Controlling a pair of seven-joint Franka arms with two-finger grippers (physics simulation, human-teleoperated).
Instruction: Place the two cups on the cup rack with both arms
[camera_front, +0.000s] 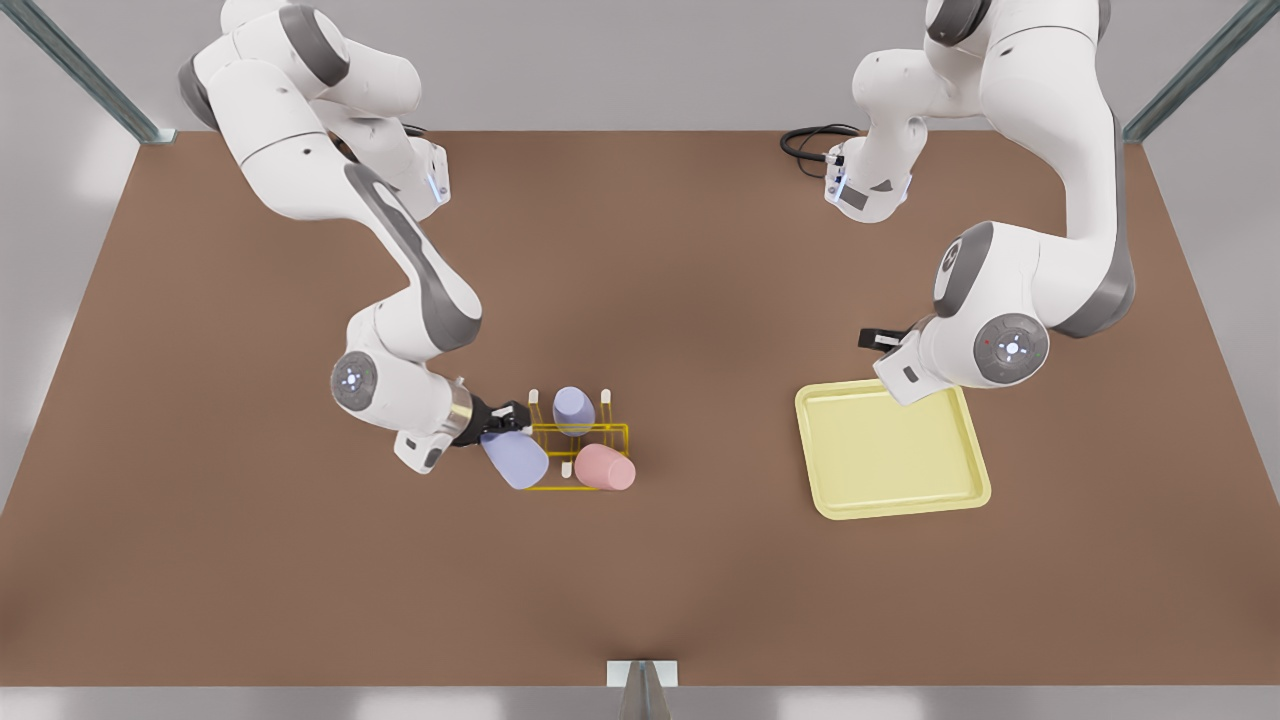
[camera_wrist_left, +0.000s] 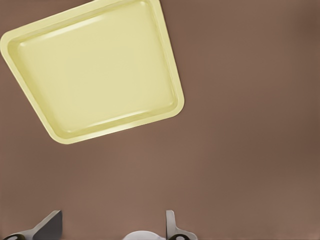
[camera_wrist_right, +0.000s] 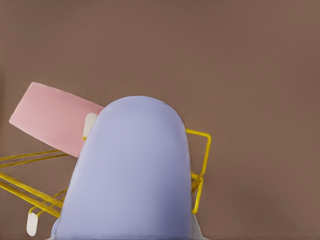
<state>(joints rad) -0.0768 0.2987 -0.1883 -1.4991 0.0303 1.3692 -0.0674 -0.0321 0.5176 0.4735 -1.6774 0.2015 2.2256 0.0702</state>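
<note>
Room on the brown counter (camera_front: 300, 560) is plentiful: wide bare stretches run along its near edge and down both sides, and a broad empty band separates the yellow cup rack (camera_front: 585, 432) from the pale-yellow tray (camera_front: 890, 452), which lies well apart toward the front view's right.

Cups number three. One lavender cup (camera_front: 573, 410) sits over a peg toward the back of the rack. The pink cup (camera_front: 605, 467) lies tilted on a front peg, at the rack's corner toward the front view's right. A second lavender cup (camera_front: 514, 458) is gripped by the right pincer (camera_front: 503, 420), hanging tilted at the rack's end on the front view's left, touching or just beside the wire frame; I cannot tell whether it has met a peg. In the right wrist view that lavender cup (camera_wrist_right: 131, 175) looms large, with the pink cup (camera_wrist_right: 52, 117) and the yellow wire of the rack (camera_wrist_right: 202, 165) behind it.

Racks number one, trays one, arms two. The left pincer (camera_front: 876, 339) hovers above the tray's far edge; the left wrist view shows its fingertips (camera_wrist_left: 172, 227) spread apart with nothing between them, looking down on the tray (camera_wrist_left: 30, 55) and open counter beside it.
</note>
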